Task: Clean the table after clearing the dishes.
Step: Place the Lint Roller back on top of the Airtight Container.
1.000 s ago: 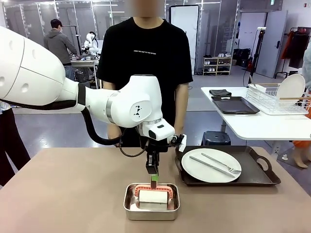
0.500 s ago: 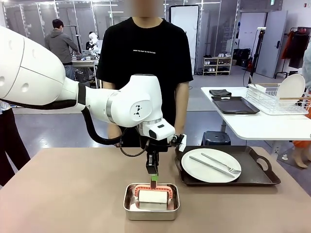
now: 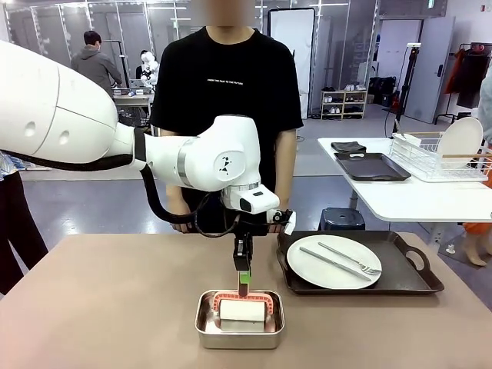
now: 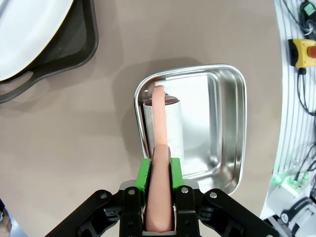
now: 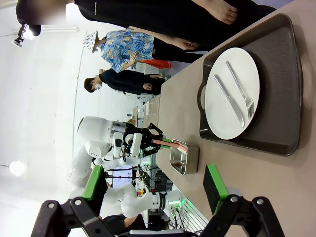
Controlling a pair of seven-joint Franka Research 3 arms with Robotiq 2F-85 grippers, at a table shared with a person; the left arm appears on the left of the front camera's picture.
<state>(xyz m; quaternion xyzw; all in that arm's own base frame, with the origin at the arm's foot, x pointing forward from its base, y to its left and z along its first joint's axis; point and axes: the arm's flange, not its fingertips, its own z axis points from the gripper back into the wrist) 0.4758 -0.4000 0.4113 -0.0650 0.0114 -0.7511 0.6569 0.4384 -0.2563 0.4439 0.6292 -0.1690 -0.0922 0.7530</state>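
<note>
Pan of small rectangular polished steel (image 3: 240, 338) sits nearest on the matte beige-brown bench (image 3: 92, 307), holding a white roller (image 3: 242, 314) under a salmon-pink looped handle (image 3: 224, 295). The left gripper (image 4: 158, 170) hangs straight above it, green-padded fingers (image 4: 143, 173) clamped tight on that handle's top. The right gripper (image 5: 154, 182) holds its fingers wide apart, nothing between them. Just right of the pan, a dark rectangular handled tray (image 3: 411, 280) carries a round white plate (image 3: 323, 273) with a metal knife (image 3: 329, 263) and fork (image 3: 350, 257) across it. Behind the bench stands a person in a black T-shirt (image 3: 231, 84). Farther right, a white-topped table (image 3: 415, 200) bears a second dark tray (image 3: 370, 167) and a wire rack (image 3: 438, 161) with a second white plate (image 3: 460, 141) on edge.
</note>
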